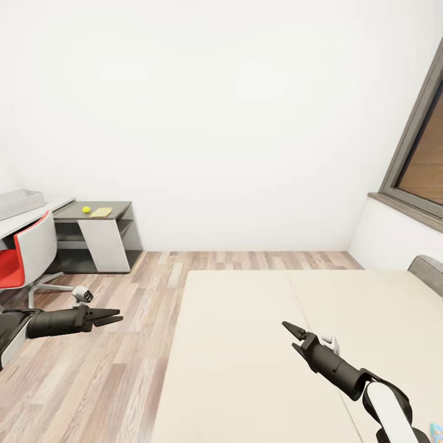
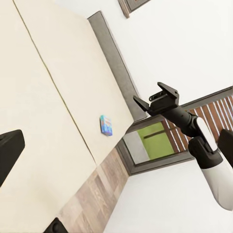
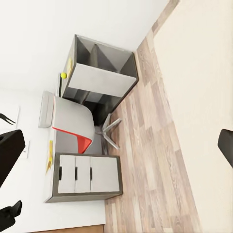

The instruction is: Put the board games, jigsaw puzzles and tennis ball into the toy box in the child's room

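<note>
The robot stands at the edge of the bed (image 1: 258,344), both arms raised and carrying nothing. The left gripper (image 1: 114,318) hangs over the wood-plank floor (image 1: 104,369) with its fingers spread wide apart, nothing between them; the right gripper (image 1: 295,337) is held over the mattress with its fingers parted, also empty. One small blue board game (image 2: 106,124) lies flat on the mattress near the grey headboard (image 2: 116,73), seen from the left wrist camera; a blue corner at the lower right of the head view may be the same box, though I cannot confirm it. In my judgement the step in hand is to fetch that box: the base should turn toward the headboard end, and the right arm approach from above with jaws wide enough to span the box's short side, since a flat box on soft bedding offers little edge to catch. Across the room, the toy box (image 1: 21,202) sits on the pale table (image 1: 43,212); the tennis ball (image 1: 86,210) and a flat yellow box (image 1: 101,212) rest on the lower dark section beside it. A red-and-white chair (image 1: 27,258) stands before the table. Walls are plain white; a window (image 1: 424,160) is at the right.
</note>
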Available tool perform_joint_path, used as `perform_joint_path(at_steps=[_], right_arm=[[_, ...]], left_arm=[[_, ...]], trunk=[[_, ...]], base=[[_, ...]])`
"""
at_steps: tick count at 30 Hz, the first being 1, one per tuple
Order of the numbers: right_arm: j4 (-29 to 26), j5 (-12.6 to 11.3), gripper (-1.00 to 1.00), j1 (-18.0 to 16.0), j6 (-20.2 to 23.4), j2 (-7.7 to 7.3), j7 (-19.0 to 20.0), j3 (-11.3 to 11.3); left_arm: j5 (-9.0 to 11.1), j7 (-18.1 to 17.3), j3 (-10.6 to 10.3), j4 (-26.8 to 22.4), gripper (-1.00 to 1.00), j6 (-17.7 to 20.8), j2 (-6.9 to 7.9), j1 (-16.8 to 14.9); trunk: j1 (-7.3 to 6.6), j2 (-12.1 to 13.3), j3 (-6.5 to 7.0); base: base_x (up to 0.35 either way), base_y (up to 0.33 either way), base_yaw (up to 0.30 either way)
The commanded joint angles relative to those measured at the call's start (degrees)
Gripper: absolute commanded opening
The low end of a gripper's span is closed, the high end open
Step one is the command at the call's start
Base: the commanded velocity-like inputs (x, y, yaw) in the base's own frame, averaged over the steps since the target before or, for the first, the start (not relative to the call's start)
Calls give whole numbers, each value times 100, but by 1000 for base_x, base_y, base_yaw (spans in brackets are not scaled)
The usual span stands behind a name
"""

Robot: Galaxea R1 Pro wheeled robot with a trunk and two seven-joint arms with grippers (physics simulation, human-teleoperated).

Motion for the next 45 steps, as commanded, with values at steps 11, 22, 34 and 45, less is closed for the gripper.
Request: perform_joint_path(at_steps=[11, 22, 34, 45], right_arm=[[0, 23, 100, -5, 31, -2, 32, -12], [1, 23, 100, -5, 31, -1, 34, -12], [1, 21, 100, -5, 31, -6, 40, -12], [-2, 20, 100, -5, 31, -7, 41, -20]], left_arm=[[26, -19, -30, 2, 100, 61, 10, -7], [27, -21, -28, 2, 100, 61, 10, -7], [30, -19, -30, 2, 100, 61, 10, -7], [32, -19, -31, 2, 100, 61, 10, -7]], trunk=[[4, -13, -13], [4, -13, -13], [4, -13, -13], [4, -13, -13]], base=[[0, -18, 0], [0, -1, 0], [0, -10, 0], [0, -180, 0]])
